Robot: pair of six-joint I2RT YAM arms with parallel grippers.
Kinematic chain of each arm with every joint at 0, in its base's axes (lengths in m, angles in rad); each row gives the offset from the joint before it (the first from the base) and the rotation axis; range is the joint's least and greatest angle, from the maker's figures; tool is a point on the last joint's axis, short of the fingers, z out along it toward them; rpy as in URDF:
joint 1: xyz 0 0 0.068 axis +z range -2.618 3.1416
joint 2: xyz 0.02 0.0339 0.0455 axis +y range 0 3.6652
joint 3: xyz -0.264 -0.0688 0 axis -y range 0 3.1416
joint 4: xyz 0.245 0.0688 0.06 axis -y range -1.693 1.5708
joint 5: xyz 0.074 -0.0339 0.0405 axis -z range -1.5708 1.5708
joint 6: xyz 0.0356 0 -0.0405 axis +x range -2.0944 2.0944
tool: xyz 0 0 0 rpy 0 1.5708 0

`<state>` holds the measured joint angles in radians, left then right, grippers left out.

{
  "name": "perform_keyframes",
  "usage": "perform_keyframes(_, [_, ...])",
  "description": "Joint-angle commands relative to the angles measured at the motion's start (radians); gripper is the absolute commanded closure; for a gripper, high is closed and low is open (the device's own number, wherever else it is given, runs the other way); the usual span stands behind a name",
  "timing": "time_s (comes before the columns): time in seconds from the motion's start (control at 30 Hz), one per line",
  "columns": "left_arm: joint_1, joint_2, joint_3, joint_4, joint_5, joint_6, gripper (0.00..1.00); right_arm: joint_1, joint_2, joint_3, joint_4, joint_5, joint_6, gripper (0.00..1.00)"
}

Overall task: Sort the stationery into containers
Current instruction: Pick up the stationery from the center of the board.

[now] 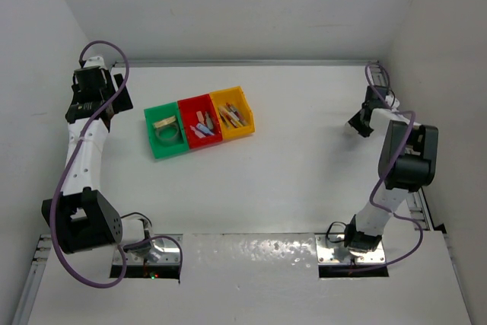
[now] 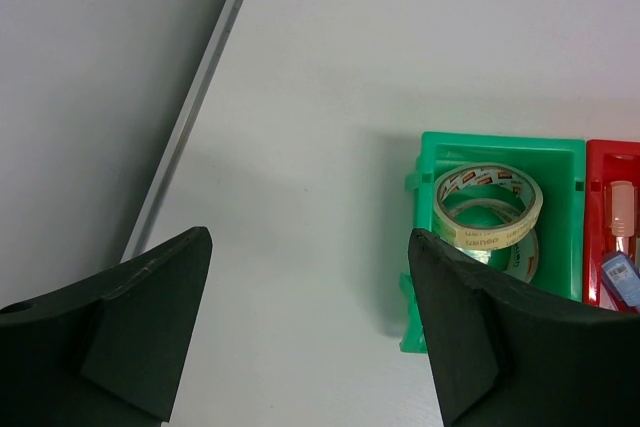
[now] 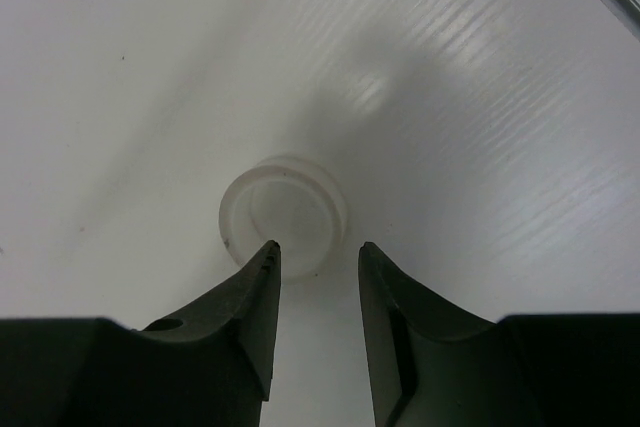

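Your three bins sit joined in a row left of centre on the bench [image 1: 289, 180]. The green bin [image 1: 171, 150] holds the tape rolls [image 2: 480, 239], the red bin [image 1: 207, 142] the short coloured sticks [image 1: 202, 123], and the yellow bin [image 1: 242, 131] the pens [image 1: 232, 116], so most of the sorting looks done. Your left claw [image 2: 308, 235] hangs spread wide over bare bench just beside the green bin, holding nothing. I read that as parked out of the way. The action is over on the right: one white round piece [image 3: 285, 209] sits on its flat face, well apart from the bins. Your right claw [image 3: 315, 247] hovers low at it, fingers set narrow with a gap between them, gripping nothing. What the piece is I cannot tell, perhaps a cap or a small roll. Watch that gap: it looks narrower than the piece, and the tips sit at its near edge. To my eye you need to widen before dropping, or pinch the rim instead. After that it's a long carry leftward to the row, and which bin suits it I cannot say.
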<state>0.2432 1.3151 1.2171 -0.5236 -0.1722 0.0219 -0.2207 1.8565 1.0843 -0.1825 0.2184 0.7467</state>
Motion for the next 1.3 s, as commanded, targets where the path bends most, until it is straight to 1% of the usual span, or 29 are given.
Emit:
perform_keyframes(0.0, [0.001, -0.039, 0.009, 0.022, 0.013, 0.006, 0.22, 0.032, -0.078, -0.011, 0.051, 0.053, 0.014, 0.63])
perform_keyframes(0.13, [0.001, -0.045, 0.007, 0.025, 0.014, 0.006, 0.22, 0.076, -0.097, -0.027, 0.084, 0.111, 0.058, 0.63])
perform_keyframes(0.33, [0.001, -0.045, 0.001, 0.027, 0.017, 0.004, 0.22, 0.086, -0.131, -0.138, 0.23, 0.226, 0.248, 0.63])
perform_keyframes(0.37, [0.001, -0.045, -0.001, 0.025, 0.017, 0.003, 0.22, 0.086, -0.129, -0.139, 0.232, 0.249, 0.259, 0.63])
perform_keyframes(0.57, [0.002, -0.04, 0.001, 0.024, 0.004, 0.01, 0.22, 0.084, -0.085, -0.129, 0.216, 0.272, 0.284, 0.64])
perform_keyframes(0.67, [0.001, -0.034, 0.001, 0.023, 0.0, 0.012, 0.22, 0.08, -0.06, -0.123, 0.221, 0.26, 0.292, 0.64])
perform_keyframes(0.77, [0.002, -0.027, 0.005, 0.022, -0.003, 0.012, 0.22, 0.075, -0.031, -0.098, 0.16, 0.262, 0.31, 0.64])
perform_keyframes(1.0, [0.002, -0.016, 0.007, 0.023, -0.006, 0.013, 0.22, 0.069, -0.017, -0.129, 0.149, 0.254, 0.365, 0.65])
perform_keyframes(1.07, [0.002, -0.014, 0.01, 0.022, -0.006, 0.013, 0.23, 0.067, -0.003, -0.126, 0.147, 0.236, 0.368, 0.7])
perform_keyframes(1.1, [0.002, -0.014, 0.01, 0.022, -0.006, 0.013, 0.22, 0.064, -0.002, -0.124, 0.141, 0.233, 0.372, 0.75])
perform_keyframes(1.13, [0.002, -0.014, 0.012, 0.023, -0.007, 0.013, 0.22, 0.064, 0.001, -0.123, 0.141, 0.225, 0.37, 0.83])
perform_keyframes(1.17, [0.002, -0.016, 0.012, 0.02, -0.007, 0.013, 0.22, 0.067, -0.006, -0.127, 0.141, 0.228, 0.365, 1.0])
perform_keyframes(1.27, [0.002, -0.017, 0.013, 0.02, -0.009, 0.013, 0.22, 0.087, -0.054, -0.144, 0.15, 0.271, 0.323, 1.0])
